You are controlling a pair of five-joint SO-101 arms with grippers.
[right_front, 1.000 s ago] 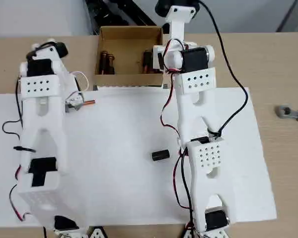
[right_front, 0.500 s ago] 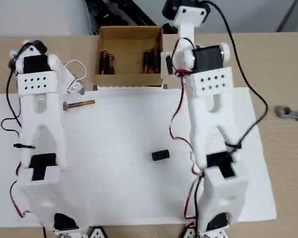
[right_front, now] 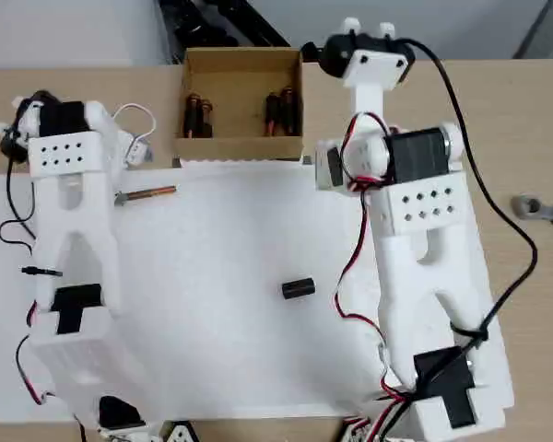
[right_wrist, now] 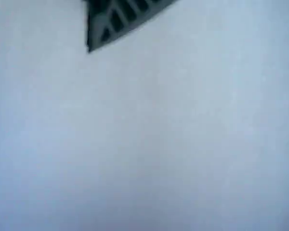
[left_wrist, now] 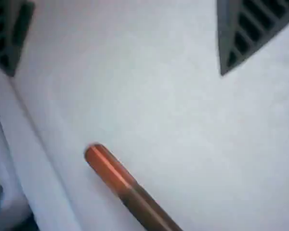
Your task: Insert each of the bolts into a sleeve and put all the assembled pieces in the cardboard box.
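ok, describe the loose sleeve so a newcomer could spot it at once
Start at the white sheet. Near its middle, well below the cardboard box, lies a short black cylinder: the sleeve. The bolt, the sheet's other loose part, is long, thin and coppery.

Robotics workbench, wooden table (right_front: 525, 110), white mat (right_front: 212, 239), stray wrench (right_front: 539, 209)
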